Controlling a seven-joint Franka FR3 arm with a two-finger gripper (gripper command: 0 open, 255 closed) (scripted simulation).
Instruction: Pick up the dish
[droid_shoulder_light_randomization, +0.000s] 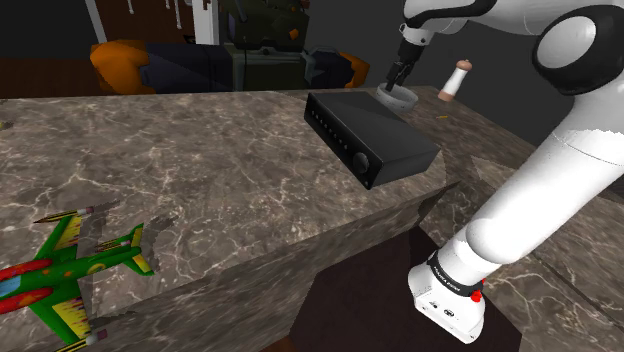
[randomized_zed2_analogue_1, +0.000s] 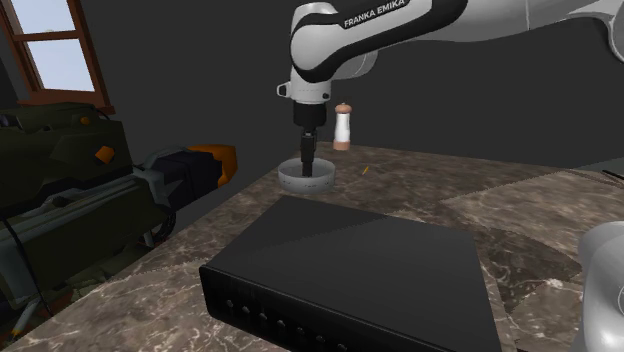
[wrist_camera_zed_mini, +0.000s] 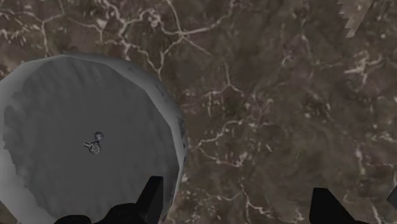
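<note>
Grey dish (droid_shoulder_light_randomization: 398, 98) is sitting at the shoulder view's upper right, and the gripper (wrist_camera_zed_mini: 235, 191) is straddling its wall, jaws spread, one finger inside, one outside.

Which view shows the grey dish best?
The second exterior view: the dish stands whole on the counter, wall and rim visible. The wrist view shows its inside from above, partly cut off. In the shoulder view it sits far off, behind the black box.
</note>
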